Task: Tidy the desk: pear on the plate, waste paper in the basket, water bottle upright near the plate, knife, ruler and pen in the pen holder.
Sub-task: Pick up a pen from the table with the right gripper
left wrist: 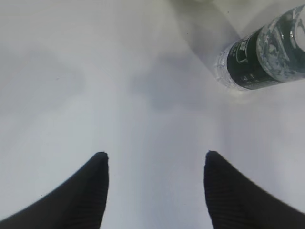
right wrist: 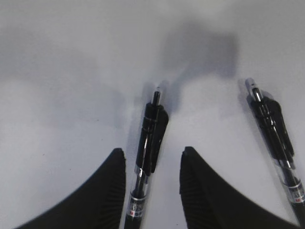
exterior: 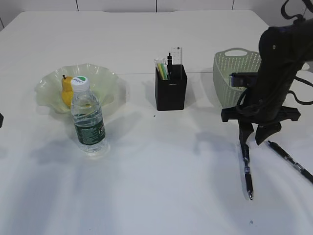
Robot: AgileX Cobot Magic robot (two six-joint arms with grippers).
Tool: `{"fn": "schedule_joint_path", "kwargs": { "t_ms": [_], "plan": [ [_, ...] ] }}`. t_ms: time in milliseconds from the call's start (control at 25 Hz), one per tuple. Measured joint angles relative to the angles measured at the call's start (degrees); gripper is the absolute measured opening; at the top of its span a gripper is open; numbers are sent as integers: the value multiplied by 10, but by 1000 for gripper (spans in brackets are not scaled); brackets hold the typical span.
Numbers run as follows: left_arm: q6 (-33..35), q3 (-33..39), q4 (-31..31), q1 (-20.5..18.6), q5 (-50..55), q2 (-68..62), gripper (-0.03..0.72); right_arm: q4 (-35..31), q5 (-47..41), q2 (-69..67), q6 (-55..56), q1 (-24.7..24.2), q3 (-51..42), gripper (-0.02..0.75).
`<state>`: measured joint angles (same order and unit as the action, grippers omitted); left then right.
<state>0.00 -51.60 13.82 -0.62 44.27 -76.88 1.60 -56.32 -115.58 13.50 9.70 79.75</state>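
The white counter (exterior: 156, 196) holds many things. On the left sits the green glass plate (exterior: 105, 81) with its wavy rim. The yellow pear (exterior: 66, 91) lies on the plate. The water bottle (exterior: 88, 120) stands upright just in front of the plate, with its white and green cap on top.

In the middle stands the black pen holder (exterior: 170, 93). A clear ruler (exterior: 177, 56) and some other thin things stick up out of it. To the right of it is the green basket (exterior: 230, 81).

The right pincer (exterior: 254, 139) is low over the counter, in front of the basket. Its two black fingers (right wrist: 107, 191) are apart. A black pen (right wrist: 145, 157) lies flat on the counter between them, near the left finger. The fingers are not squeezing it. A second black pen (right wrist: 276, 143) lies on the counter just to the right, apart from the first one.

The left pincer (left wrist: 156, 191) is wide apart and holds nothing. It hangs over bare counter, and the bottom of the water bottle shows near it.
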Motion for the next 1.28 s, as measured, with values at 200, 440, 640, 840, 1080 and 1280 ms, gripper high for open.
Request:
{"fn": "schedule_joint_path", "kwargs": {
  "t_ms": [200, 440, 640, 840, 1080, 1280],
  "plan": [
    [0, 0, 0, 0, 0, 0, 447, 1, 25, -12, 5, -1, 0, 318],
    [0, 0, 0, 0, -1, 0, 447, 1, 43, -20, 14, -1, 0, 325],
    [0, 0, 0, 0, -2, 0, 447, 1, 43, -44, 14, -1, 0, 326],
    [0, 0, 0, 0, -5, 0, 447, 1, 45, -50, 19, -1, 0, 326],
    [0, 0, 0, 0, -13, 0, 447, 1, 47, -57, 24, -1, 0, 326],
    [0, 0, 0, 0, -17, 0, 447, 1, 48, -57, 28, -1, 0, 312]
  ]
}}
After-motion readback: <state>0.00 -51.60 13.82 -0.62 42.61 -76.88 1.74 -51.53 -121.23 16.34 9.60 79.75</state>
